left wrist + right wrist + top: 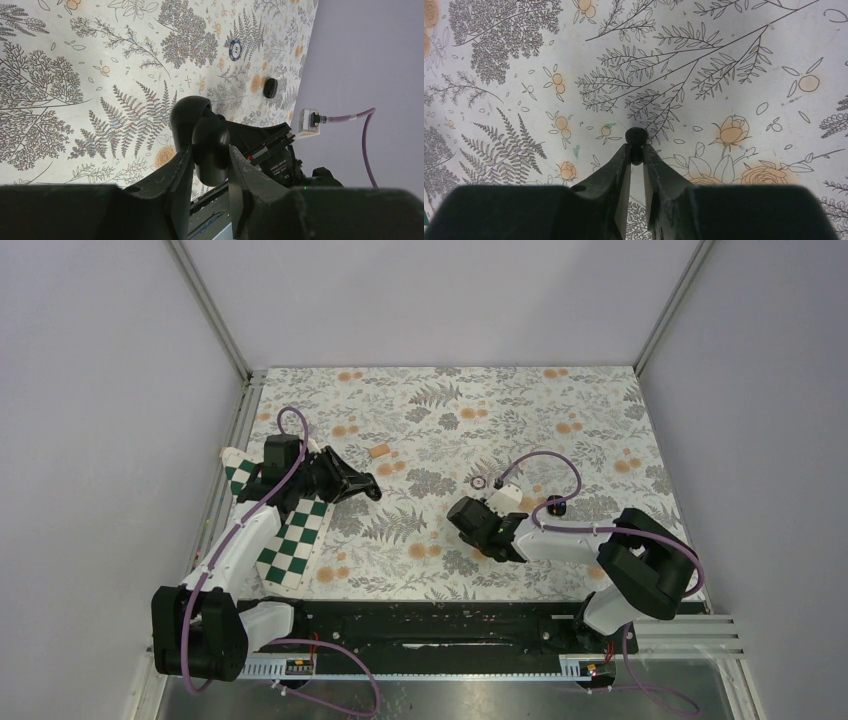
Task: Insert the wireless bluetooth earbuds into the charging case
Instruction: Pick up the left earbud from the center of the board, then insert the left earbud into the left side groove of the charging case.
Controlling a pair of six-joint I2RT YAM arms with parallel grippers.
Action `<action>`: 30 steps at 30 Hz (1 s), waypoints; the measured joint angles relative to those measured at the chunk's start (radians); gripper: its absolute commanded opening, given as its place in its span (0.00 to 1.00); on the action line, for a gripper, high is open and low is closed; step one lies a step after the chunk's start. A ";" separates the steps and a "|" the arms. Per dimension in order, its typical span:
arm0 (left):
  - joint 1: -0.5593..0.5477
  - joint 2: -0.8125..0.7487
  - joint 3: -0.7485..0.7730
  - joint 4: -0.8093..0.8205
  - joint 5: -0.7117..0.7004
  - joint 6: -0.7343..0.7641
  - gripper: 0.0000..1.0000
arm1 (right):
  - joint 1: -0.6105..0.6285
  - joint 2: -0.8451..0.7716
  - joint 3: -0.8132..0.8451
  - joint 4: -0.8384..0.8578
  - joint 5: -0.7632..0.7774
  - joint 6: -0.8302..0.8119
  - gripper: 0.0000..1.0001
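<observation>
So left claw [210, 152] clamped the black pebble-shaped charging case [191, 117] steady, while right claw [636, 152], off to the case's right, pinched a tiny black earbud [636, 136] for loading.

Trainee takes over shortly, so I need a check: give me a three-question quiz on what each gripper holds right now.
1. True or false: the left gripper holds the charging case.
2. The right gripper pinches: A) a screw, B) an earbud, C) nothing?
3. Where does the other earbud lie?
Key: 1 true; 2 B; 3 not in view right now.
</observation>
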 measured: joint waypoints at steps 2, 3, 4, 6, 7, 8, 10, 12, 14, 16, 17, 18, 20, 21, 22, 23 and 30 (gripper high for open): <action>0.000 0.000 0.000 0.000 0.000 0.000 0.00 | 0.000 0.000 0.000 -0.010 0.000 -0.003 0.19; 0.000 0.000 0.000 0.000 0.001 0.000 0.00 | 0.000 0.000 0.000 -0.010 0.001 -0.004 0.19; 0.000 0.000 0.000 0.000 0.001 0.000 0.00 | 0.000 0.000 0.000 -0.010 0.001 -0.004 0.18; 0.000 0.000 0.000 0.000 0.001 0.000 0.00 | 0.000 0.000 0.000 -0.010 0.001 -0.004 0.14; 0.000 0.000 0.000 0.000 0.001 0.000 0.00 | 0.000 0.000 0.000 -0.010 0.001 -0.005 0.12; 0.000 0.000 0.000 0.000 0.001 0.000 0.00 | 0.000 0.000 0.000 -0.010 0.001 -0.005 0.10; 0.000 0.000 0.000 0.000 0.001 0.000 0.00 | -0.001 0.000 0.000 -0.010 0.001 -0.007 0.04; 0.000 0.000 0.000 0.000 0.001 0.000 0.00 | -0.001 -0.003 0.000 -0.011 0.001 -0.011 0.00; 0.000 0.000 0.000 0.000 0.001 0.000 0.00 | -0.001 -0.010 0.000 -0.016 0.000 -0.019 0.00; 0.000 0.000 0.000 0.000 0.002 0.002 0.00 | -0.001 -0.030 -0.001 -0.024 -0.001 -0.031 0.00; 0.000 0.000 0.000 0.000 0.005 0.007 0.00 | -0.001 -0.046 -0.001 -0.030 -0.002 -0.043 0.00; 0.000 0.002 0.000 -0.001 0.006 0.014 0.00 | -0.001 -0.070 -0.003 -0.035 -0.005 -0.060 0.00; -0.005 0.011 0.003 -0.008 0.010 0.029 0.00 | -0.001 -0.131 -0.007 -0.039 -0.011 -0.106 0.00; -0.008 0.016 0.006 -0.014 0.012 0.034 0.00 | -0.001 -0.161 -0.010 -0.039 -0.018 -0.130 0.00; -0.012 0.023 0.009 -0.019 0.016 0.041 0.00 | -0.001 -0.189 -0.014 -0.036 -0.031 -0.156 0.00; -0.019 0.033 0.013 -0.024 0.024 0.047 0.00 | -0.001 -0.229 -0.024 -0.031 -0.047 -0.190 0.00; -0.124 0.100 0.058 -0.033 0.145 0.092 0.00 | -0.002 -0.495 -0.078 -0.004 -0.188 -0.397 0.00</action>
